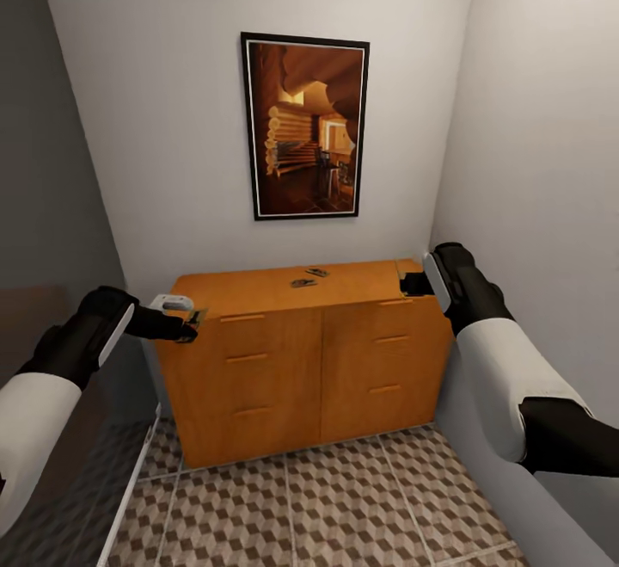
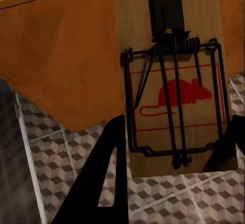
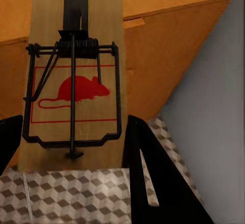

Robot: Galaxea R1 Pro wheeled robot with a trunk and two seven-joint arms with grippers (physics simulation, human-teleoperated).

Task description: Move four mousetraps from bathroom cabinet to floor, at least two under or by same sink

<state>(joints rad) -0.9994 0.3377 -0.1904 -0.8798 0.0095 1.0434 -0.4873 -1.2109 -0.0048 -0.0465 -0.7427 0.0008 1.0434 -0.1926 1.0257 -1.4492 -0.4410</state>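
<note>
We stand before the cabinet with both arms raised to its top corners, each claw carrying one trap. Our left gripper is at the cabinet's left front corner, its fingers pinched on the left-hand mousetrap; in the left wrist view the board hangs between the dark fingers, with the patterned bathroom floor well below it. Our right gripper is at the right front corner, likewise clamped on the right-hand mousetrap, which sits between its fingers with the cabinet side just behind and the grey wall beside it.

Two more traps lie on the cabinet top, between our two claws and slightly beyond them, close to each other and apart from either claw.

We judge these boards light, stiff and thin, so they need little squeeze, but smooth wood can slip or swivel in a narrow pinch. The wire bar and spring on the printed face look delicate and could catch a finger. The best hold seems to be across the board's long edges or on its bare end, clear of the wire, which is roughly how each is held now. Lowered flat, they should rest steadily on the tiles.
</note>
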